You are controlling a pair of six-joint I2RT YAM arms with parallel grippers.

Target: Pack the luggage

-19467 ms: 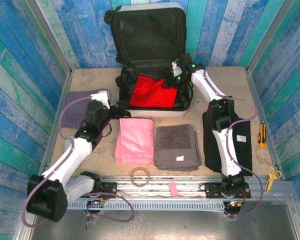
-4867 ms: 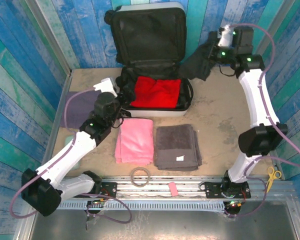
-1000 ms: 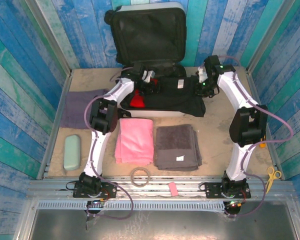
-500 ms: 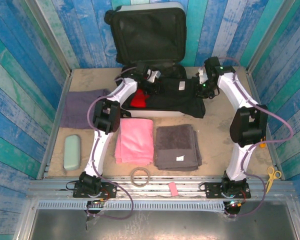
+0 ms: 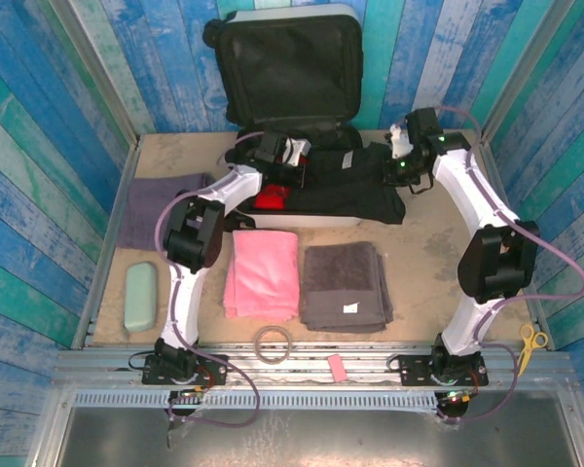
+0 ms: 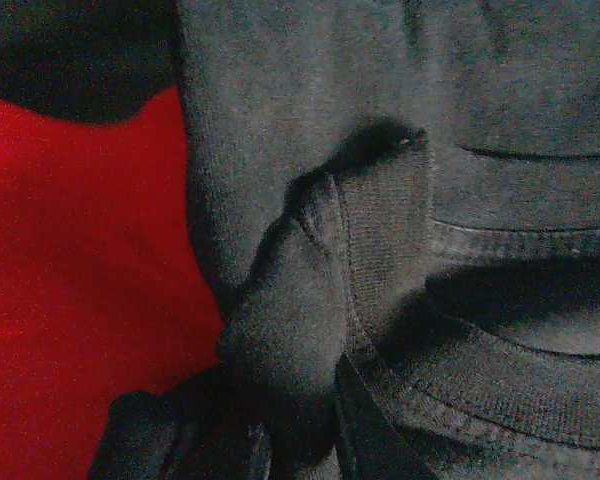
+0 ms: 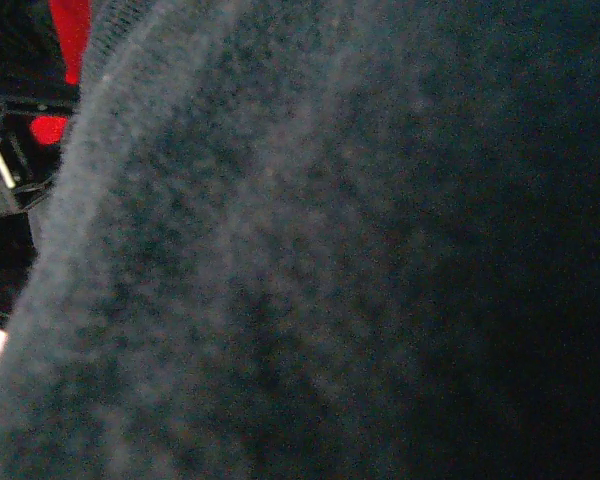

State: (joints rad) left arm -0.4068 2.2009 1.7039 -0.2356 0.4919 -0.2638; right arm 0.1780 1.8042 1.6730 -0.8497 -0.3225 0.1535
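With the open white hard-shell suitcase (image 5: 287, 73) at the table's far edge, the left gripper (image 6: 280, 440) and right gripper (image 5: 401, 165), both pinching the black knit garment (image 5: 355, 185), should lay it flat and tuck its overhang inside the rim.

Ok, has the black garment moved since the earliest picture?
Yes. The black garment lay right of the grey towel; now it drapes across the open suitcase, further back and left.
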